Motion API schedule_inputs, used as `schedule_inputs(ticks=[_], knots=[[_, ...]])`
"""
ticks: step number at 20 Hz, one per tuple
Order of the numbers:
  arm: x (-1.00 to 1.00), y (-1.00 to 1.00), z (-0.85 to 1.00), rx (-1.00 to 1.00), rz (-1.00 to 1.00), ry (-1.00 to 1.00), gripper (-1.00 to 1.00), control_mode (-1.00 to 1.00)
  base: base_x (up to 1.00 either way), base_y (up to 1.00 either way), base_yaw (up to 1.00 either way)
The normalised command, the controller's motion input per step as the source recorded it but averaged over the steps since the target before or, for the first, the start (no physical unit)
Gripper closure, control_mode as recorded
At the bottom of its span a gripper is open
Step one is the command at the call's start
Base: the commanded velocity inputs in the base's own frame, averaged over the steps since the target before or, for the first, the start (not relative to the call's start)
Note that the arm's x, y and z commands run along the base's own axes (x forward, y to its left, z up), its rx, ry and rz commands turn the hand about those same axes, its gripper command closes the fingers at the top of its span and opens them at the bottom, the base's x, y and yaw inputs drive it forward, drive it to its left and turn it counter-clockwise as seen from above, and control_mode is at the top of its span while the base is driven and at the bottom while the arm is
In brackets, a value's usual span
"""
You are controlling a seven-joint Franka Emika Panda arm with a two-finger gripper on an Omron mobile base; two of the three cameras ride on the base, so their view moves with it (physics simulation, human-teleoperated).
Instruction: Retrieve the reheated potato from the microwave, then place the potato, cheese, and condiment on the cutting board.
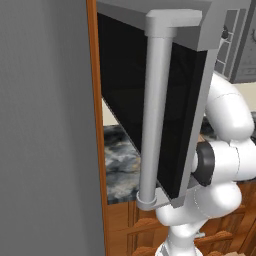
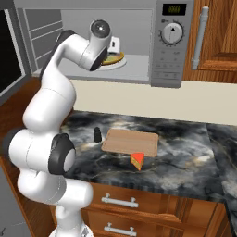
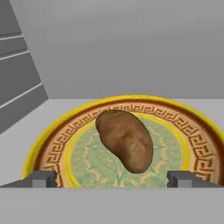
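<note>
The microwave [image 2: 172, 65] stands open, its black glass door [image 1: 127, 100] with the grey tubular handle [image 1: 154, 115] swung out to the left. Inside, the brown potato [image 3: 125, 146] lies on a yellow-rimmed patterned plate [image 3: 57, 144]. My gripper [image 3: 111, 179] is inside the cavity, open, just short of the potato, with one fingertip on each side of it and neither touching. On the marble counter below lie the tan cutting board [image 2: 130, 141], the orange cheese [image 2: 137, 160] at its front edge, and the dark condiment [image 2: 97, 134] bottle at its left.
My arm reaches up from the base into the microwave cavity [image 2: 134, 28]. A wooden cabinet door with a grey handle [image 2: 200, 37] stands right of the microwave. Drawers [image 2: 119, 201] run under the counter. A tall grey panel [image 1: 45, 125] fills the left.
</note>
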Motion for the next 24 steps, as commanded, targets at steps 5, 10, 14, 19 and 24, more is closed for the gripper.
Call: schedule_inputs(ticks=[5,10,14,19,24], knots=[[0.16,0.0,-0.08,0.02,0.02,-0.06,-1.0,-1.0,0.0,0.0,0.0],[0.25,0.0,-0.05,0.0,0.07,-0.07,-1.0,-1.0,0.0,0.0,0.0],[0.27,0.0,-0.06,0.0,0.07,-0.04,-1.0,-1.0,0.0,0.0,0.0],[0.31,0.0,-0.01,0.0,0.04,0.0,-1.0,-1.0,0.0,0.0,0.0],[0.24,0.0,0.03,0.0,0.02,0.02,-1.0,-1.0,0.0,0.0,0.0]])
